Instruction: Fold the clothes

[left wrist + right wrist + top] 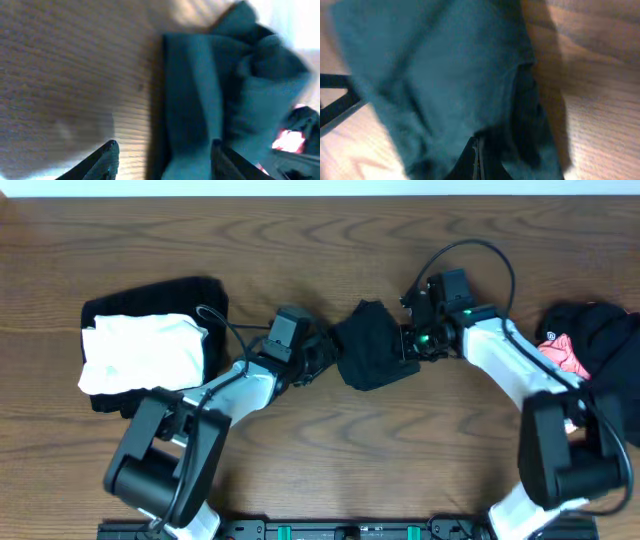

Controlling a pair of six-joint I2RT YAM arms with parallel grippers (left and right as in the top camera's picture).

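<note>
Wood-grain surface (320, 240), seen from above, two arms reaching toward the middle.

Step in hand: working one piece, the centre black garment (372, 348). It lies bunched and rumpled mid-surface, between the two claws, not yet flat or squared.

Right claw (408, 345): at the garment's right edge. Wrist view shows its fingers pressed together, apparently nipping a fold of the dark cloth.
Left claw (320, 362): at the garment's left edge. Wrist view shows the fingers spread, the cloth's near edge lying between them, nothing pinched.

Next move, as I judge it: the left claw needs to close on that edge so both sides are held. Then the cloth has to be drawn out flat before any fold. It is soft and crumpled and could drag or double over.

Count:
- White garment (140, 352): one, folded, on top of a black stack (200, 295) at far left. Number of layers in that stack cannot be told.
- Pink garment (565, 358): one, crumpled, at far right.
- Black heap (600, 328): beside and behind the pink, unfolded. Pieces cannot be separated by eye.
- Centre black garment: one.
- Arms: two, one claw each.
</note>
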